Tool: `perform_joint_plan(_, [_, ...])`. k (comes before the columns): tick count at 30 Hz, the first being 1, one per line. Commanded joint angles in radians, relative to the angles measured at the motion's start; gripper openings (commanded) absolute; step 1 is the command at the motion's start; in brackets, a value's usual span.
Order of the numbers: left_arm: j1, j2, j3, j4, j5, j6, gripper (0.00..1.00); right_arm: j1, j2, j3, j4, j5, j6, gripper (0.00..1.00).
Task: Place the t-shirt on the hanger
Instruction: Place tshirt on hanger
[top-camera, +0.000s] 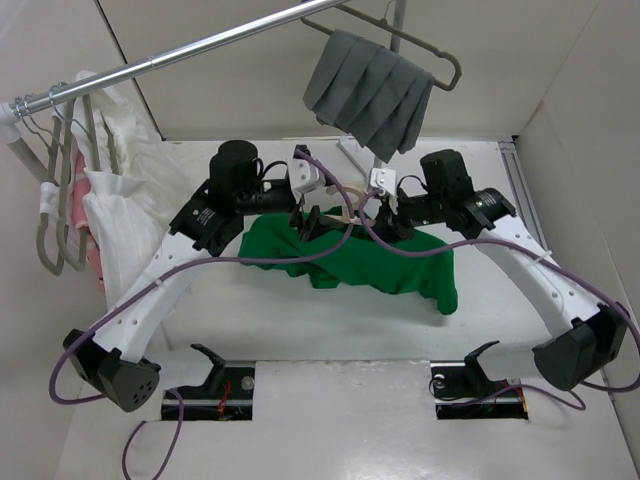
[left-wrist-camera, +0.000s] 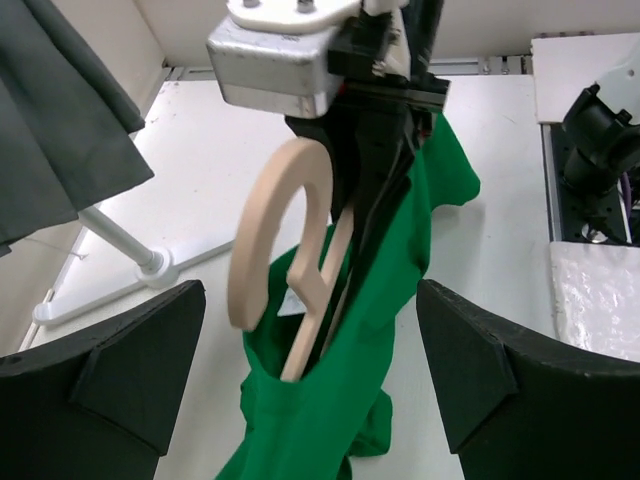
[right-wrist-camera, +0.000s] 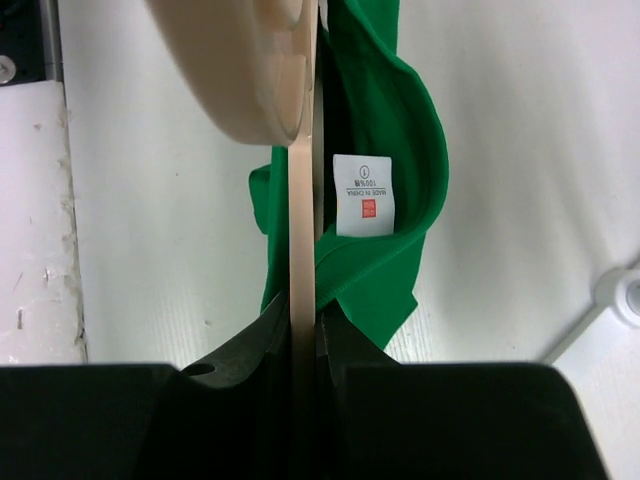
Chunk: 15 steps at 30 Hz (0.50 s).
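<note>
The bright green t-shirt (top-camera: 380, 262) hangs bunched in the middle of the table, between the two arms. The cream hanger (top-camera: 338, 215) is partly inside the shirt's neck opening. In the right wrist view my right gripper (right-wrist-camera: 305, 320) is shut on the hanger (right-wrist-camera: 302, 230), edge-on, with the shirt (right-wrist-camera: 400, 110) and its white label behind it. In the left wrist view my left gripper (left-wrist-camera: 310, 300) is wide open, its fingers (left-wrist-camera: 130, 360) on either side of the shirt (left-wrist-camera: 340, 400) without touching it. The hanger's hook (left-wrist-camera: 285, 220) sticks out of the collar there.
A metal rail (top-camera: 200, 45) crosses the back. A grey pleated cloth (top-camera: 370, 90) hangs from it on a grey hanger. White ribbed garments (top-camera: 120, 210) and grey hangers (top-camera: 50, 200) hang at the left. The rail's foot (left-wrist-camera: 150, 265) stands on the table.
</note>
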Motion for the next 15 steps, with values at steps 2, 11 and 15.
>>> perform_joint_plan(2, [0.001,0.021,0.058,0.084,0.000,-0.032,0.80,0.033,-0.006,0.025,0.105,-0.018,0.017,0.00])
perform_joint_plan(11, [0.001,0.058,0.091,0.093,0.052,-0.052,0.25,0.062,0.028,-0.010,0.125,-0.007,0.017,0.00])
perform_joint_plan(15, [0.001,0.049,0.091,0.102,0.052,-0.061,0.00,0.043,0.028,-0.050,0.135,-0.007,0.017,0.00])
